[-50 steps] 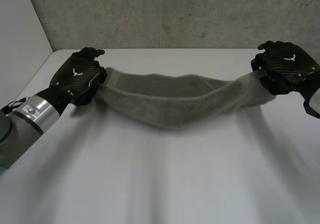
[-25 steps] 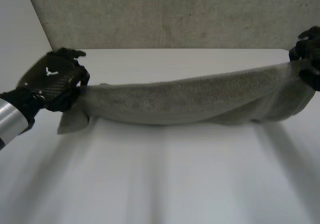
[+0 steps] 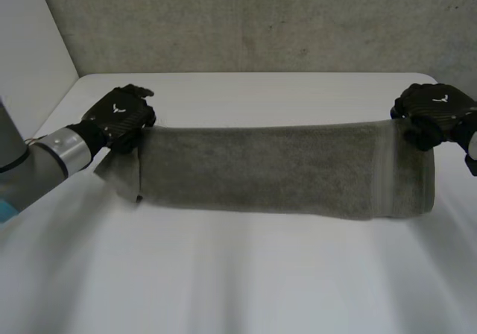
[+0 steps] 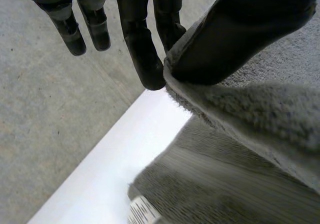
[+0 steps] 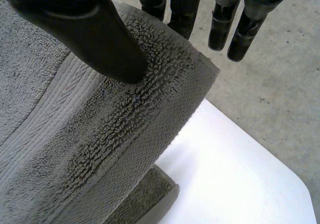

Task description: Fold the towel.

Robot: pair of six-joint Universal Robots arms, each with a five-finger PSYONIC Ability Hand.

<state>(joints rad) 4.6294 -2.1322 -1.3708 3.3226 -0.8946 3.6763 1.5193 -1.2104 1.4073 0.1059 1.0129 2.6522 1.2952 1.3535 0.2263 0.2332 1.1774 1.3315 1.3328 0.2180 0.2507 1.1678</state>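
At the table's left side, the left hand (image 3: 119,118) pinches the towel's (image 3: 261,166) upper corner between the thumb and one finger. Its other fingers are straight and free behind the cloth, and a loose bit of towel droops just below the hand. The towel hangs as a long grey band stretched across the white table (image 3: 246,282). Its top edge is level and taut, probably so the layers line up and creases drop out before it is laid down. I cannot tell whether its lower edge touches the table. At the far right, the right hand (image 3: 436,114) clamps the other upper corner, with the thumb pressed on the striped border against fingers behind.
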